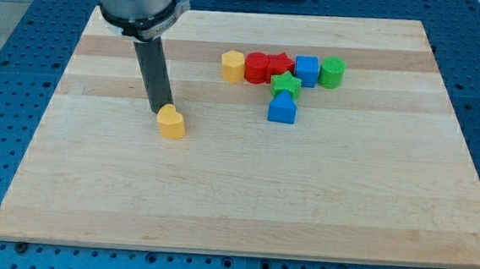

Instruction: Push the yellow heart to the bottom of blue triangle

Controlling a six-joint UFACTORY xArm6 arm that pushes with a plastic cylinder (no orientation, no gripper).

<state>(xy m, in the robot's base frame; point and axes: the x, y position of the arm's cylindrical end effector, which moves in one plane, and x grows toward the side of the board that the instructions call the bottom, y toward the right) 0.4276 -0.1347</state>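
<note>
The yellow heart (171, 122) lies left of the board's middle. My tip (159, 110) rests just at its upper left, touching or nearly touching it. The blue triangle (282, 109) sits well to the right of the heart, slightly higher in the view, directly below the green star (285, 84).
A row of blocks stands above the blue triangle: a yellow hexagon (233, 66), a red block (256, 68), a red star-like block (279, 67), a blue cube (306, 70) and a green cylinder (332, 71). The wooden board (235, 202) ends in blue perforated table all around.
</note>
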